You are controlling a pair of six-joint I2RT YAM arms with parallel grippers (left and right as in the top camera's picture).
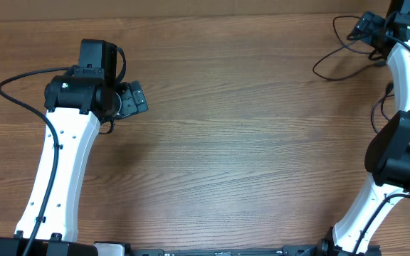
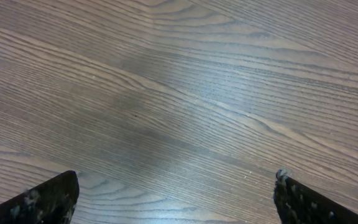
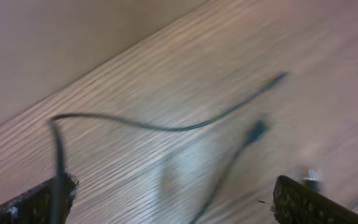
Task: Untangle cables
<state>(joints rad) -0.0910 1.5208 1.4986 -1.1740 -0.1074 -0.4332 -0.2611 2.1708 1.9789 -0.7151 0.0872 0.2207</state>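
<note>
The thin black cables (image 1: 314,69) lie as loose strands at the far right corner of the wooden table (image 1: 248,142). In the right wrist view one strand (image 3: 166,127) curves across the wood, and a second strand with a small plug (image 3: 255,130) runs down the middle. My right gripper (image 1: 367,27) hovers over them; its jaws (image 3: 174,180) are wide open, with one strand rising against the left fingertip. My left gripper (image 1: 137,98) sits at the left, far from the cables; its jaws (image 2: 176,177) are open over bare wood.
The far table edge (image 3: 104,59) runs close behind the cables, with a plain wall beyond it. A thicker black arm cable (image 1: 20,77) loops beside the left arm. A small metal plug tip (image 3: 311,175) shows by the right finger.
</note>
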